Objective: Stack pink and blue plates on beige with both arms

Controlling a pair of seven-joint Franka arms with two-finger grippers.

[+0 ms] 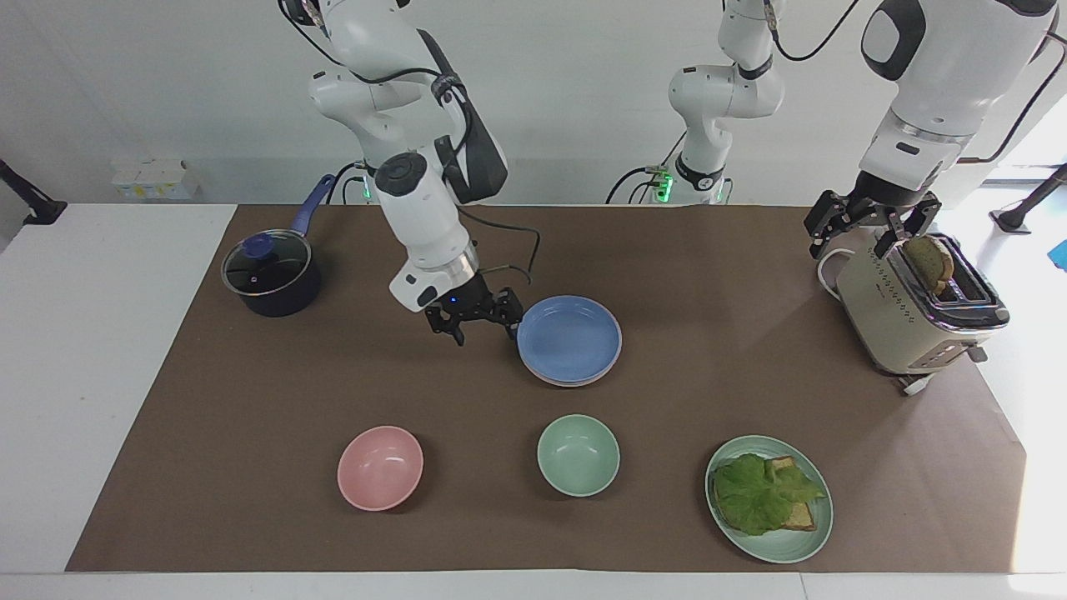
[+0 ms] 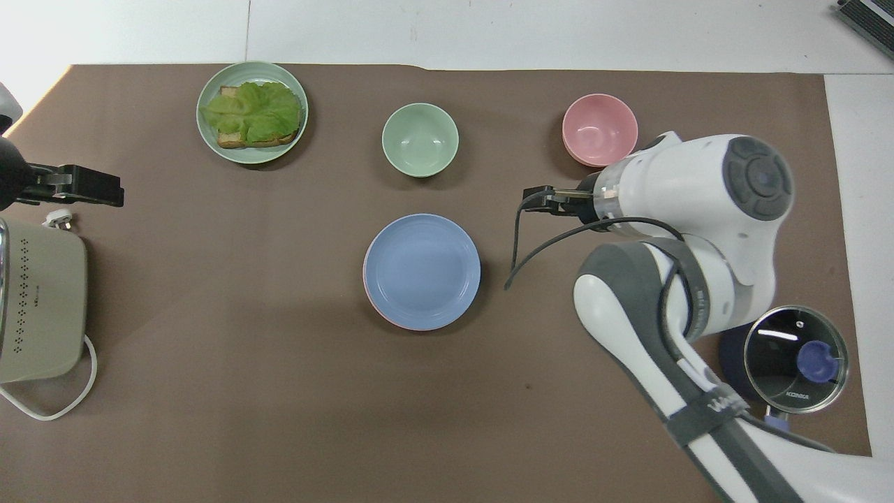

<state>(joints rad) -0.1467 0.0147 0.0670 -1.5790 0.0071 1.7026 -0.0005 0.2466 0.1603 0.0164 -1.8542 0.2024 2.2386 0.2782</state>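
The blue plate [image 1: 569,337] [image 2: 422,272] lies flat on top of a stack at the middle of the brown mat. Only a thin rim of the pink plate [image 2: 377,316] shows under it. The beige plate is hidden beneath them. My right gripper [image 1: 473,322] [image 2: 541,202] hangs open and empty well above the mat, beside the stack toward the right arm's end and clear of the blue rim. My left gripper [image 1: 867,223] [image 2: 84,190] waits open over the toaster [image 1: 917,308], holding nothing.
A dark pot with a glass lid [image 1: 271,275] stands near the right arm's base. Farther from the robots than the stack sit a pink bowl [image 1: 380,467], a green bowl [image 1: 578,455] and a green plate with lettuce on toast [image 1: 768,498]. Bread stands in the toaster.
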